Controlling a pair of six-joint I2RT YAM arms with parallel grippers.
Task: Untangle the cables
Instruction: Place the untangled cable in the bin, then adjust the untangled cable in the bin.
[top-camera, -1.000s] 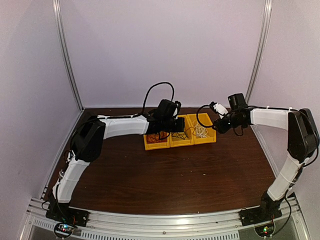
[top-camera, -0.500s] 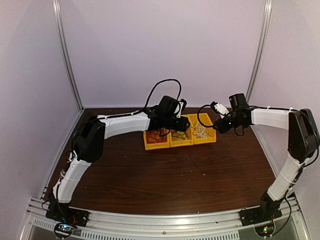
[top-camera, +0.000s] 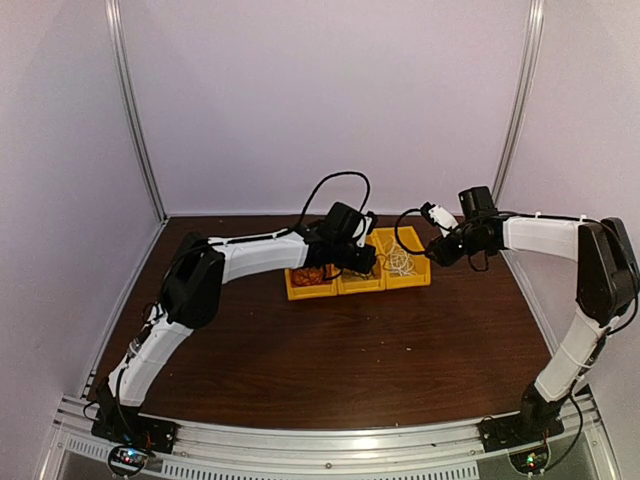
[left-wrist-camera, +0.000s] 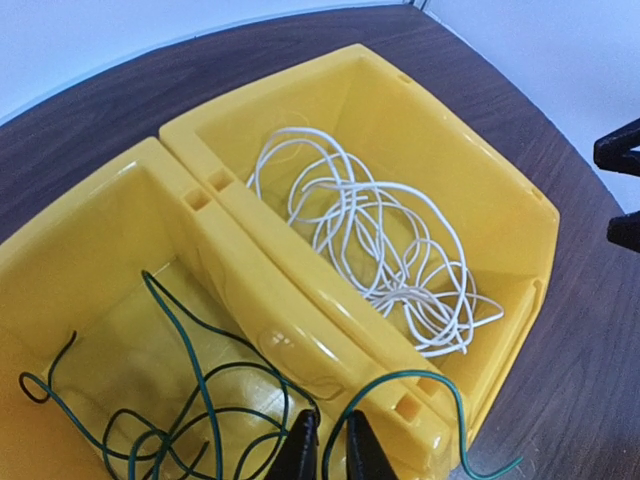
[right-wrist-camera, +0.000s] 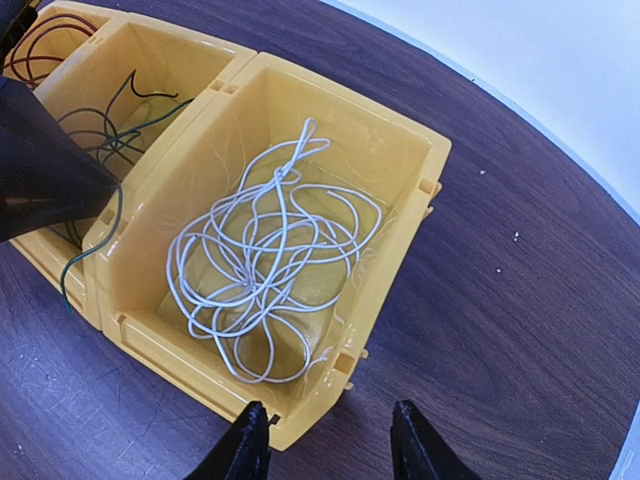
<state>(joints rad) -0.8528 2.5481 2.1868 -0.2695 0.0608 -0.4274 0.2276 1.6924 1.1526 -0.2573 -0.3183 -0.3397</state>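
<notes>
**Overhead view.** You are looking at three yellow bins standing in a row, walls touching, toward the back of the dark table (left-wrist-camera: 590, 330). Your left arm is reaching over the middle bin (left-wrist-camera: 90, 187). Your right arm is coming in from the right, beside the right bin (left-wrist-camera: 430, 110).

**Left wrist view.** Your left gripper (left-wrist-camera: 332, 450) is hovering over the near side of the middle bin. Its fingers are drawn almost together and are pinching a strand of the green cable (left-wrist-camera: 196, 362). From the pinch, that strand is arching over the near corner where the middle and right bins meet. It is then dropping down outside the bins, and its free end is hanging in the air. The rest of the green cable is lying in loose loops on the floor of the middle bin. One dark end is curling up near that bin's left wall.

**Right wrist view.** Your right gripper (right-wrist-camera: 330, 455) is hovering just to the right of the right bin, above the table. Its fingers are standing apart and are holding nothing. The white cable (left-wrist-camera: 400, 297) is lying as a tangle of overlapping loops on the floor of the right bin. The red cable (right-wrist-camera: 35, 45) is lying in the left bin (top-camera: 303, 293). It is showing only at the edge of this view and as a small clump from overhead, so you cannot tell how tangled it is.
</notes>
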